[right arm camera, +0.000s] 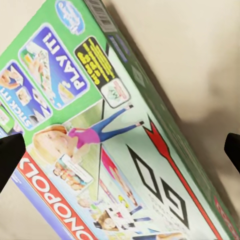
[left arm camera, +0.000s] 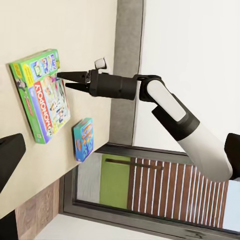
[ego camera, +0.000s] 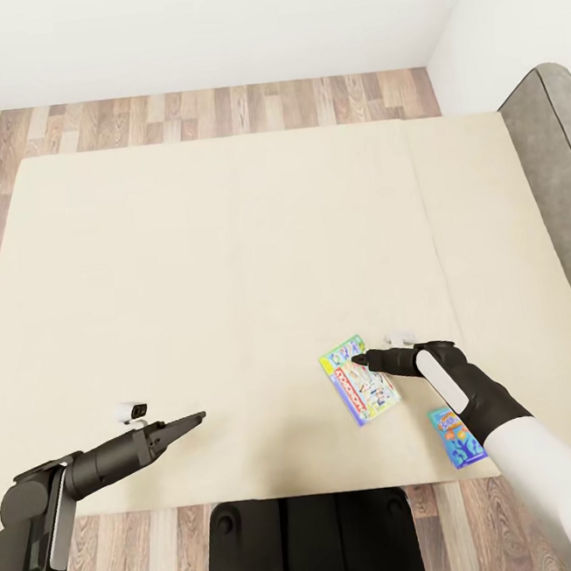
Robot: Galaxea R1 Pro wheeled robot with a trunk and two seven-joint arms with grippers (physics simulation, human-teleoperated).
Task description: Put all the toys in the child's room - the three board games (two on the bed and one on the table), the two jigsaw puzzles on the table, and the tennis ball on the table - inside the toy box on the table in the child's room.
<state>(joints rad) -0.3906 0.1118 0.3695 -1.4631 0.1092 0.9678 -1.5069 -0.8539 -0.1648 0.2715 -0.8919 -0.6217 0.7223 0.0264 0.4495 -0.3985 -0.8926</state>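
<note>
hovering spread-fingered over the monopoly box (ego camera: 359, 381), right gripper (ego camera: 360, 361) grasps nothing; blue board game (ego camera: 456, 436) at 5 o'clock waits; left gripper (ego camera: 192, 419) is wide open, idle.

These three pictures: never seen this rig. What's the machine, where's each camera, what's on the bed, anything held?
It is a simulated two-armed wheeled robot, driven by a person. The large picture comes from its head, looking down over a beige bed. The other two come from cameras at each wrist, looking along the fingers. On the bed lie two board games: a green Monopoly box and a smaller blue box near the bed's edge. The right gripper hangs open over the Monopoly box, fingers on either side, gripping nothing yet. The left gripper points across the bare bed, holding nothing; it is open too.
</note>
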